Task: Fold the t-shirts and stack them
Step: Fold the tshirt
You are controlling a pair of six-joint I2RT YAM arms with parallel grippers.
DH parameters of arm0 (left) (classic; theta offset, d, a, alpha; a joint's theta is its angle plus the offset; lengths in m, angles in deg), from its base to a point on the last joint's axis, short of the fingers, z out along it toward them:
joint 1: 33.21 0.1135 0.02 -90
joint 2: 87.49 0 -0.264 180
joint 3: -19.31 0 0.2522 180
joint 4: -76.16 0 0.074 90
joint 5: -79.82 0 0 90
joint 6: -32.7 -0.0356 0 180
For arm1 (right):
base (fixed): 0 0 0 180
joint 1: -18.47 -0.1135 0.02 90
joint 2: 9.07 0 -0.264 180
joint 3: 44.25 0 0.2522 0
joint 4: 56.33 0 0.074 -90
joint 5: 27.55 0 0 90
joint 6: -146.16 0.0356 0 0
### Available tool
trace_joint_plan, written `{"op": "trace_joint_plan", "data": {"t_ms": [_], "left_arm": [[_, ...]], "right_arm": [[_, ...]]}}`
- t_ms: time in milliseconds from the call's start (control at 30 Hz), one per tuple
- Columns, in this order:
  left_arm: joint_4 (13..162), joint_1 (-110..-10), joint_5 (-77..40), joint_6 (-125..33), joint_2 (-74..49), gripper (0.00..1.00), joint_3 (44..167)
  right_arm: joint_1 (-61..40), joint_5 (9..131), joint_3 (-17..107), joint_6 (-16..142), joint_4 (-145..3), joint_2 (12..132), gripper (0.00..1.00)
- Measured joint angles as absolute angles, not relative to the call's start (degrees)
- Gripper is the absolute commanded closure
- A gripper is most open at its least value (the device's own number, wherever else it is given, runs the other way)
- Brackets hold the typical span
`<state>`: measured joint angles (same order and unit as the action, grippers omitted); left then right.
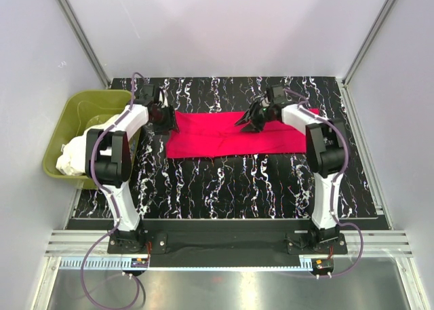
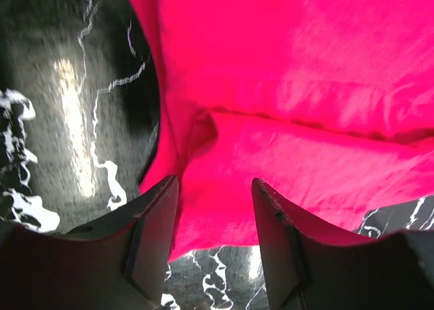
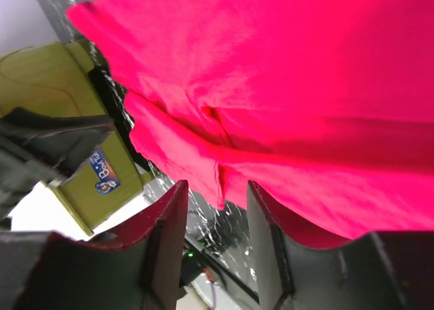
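Observation:
A crimson-red t-shirt (image 1: 224, 137) lies as a long flat strip across the far half of the black marbled table. My left gripper (image 1: 165, 123) hovers at the shirt's left end. In the left wrist view that gripper (image 2: 213, 181) is open, its fingers straddling a corner of the red cloth (image 2: 305, 86) without pinching it. Over the strip's middle, in from its far edge, my right gripper (image 1: 249, 123) stands part open. The right wrist view shows this gripper (image 3: 217, 184) just above a folded edge of the red shirt (image 3: 305, 72). White t-shirts (image 1: 74, 154) lie bunched in the tub.
An olive-green plastic tub (image 1: 74, 110) stands on the table's left side; it also shows in the right wrist view (image 3: 41, 72). Pale walls with metal rails close in the table on the left, right and back.

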<state>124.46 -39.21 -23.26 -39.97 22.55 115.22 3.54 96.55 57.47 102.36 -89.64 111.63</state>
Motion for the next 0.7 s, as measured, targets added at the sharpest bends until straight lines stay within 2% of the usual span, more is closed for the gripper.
{"op": "trace_joint_plan", "data": {"t_ms": [67,167,200,700], "left_arm": [[124.20,-39.21,-23.29,-39.82,22.48,0.48,115.79],[123.55,-39.23,-23.33,-39.14,22.07,0.48,115.98],[123.48,-39.32,-23.33,-38.82,21.96,0.48,115.96],[124.16,-40.28,-25.08,-36.26,12.17,0.46,111.22]], "right_arm": [[2.14,96.97,57.47,104.17,-88.41,113.60,0.52],[0.02,97.65,57.47,106.25,-87.41,115.13,0.39],[-0.66,97.73,57.47,106.69,-87.12,115.26,0.38],[-4.20,98.57,58.76,110.97,-83.23,119.17,0.41]]}}
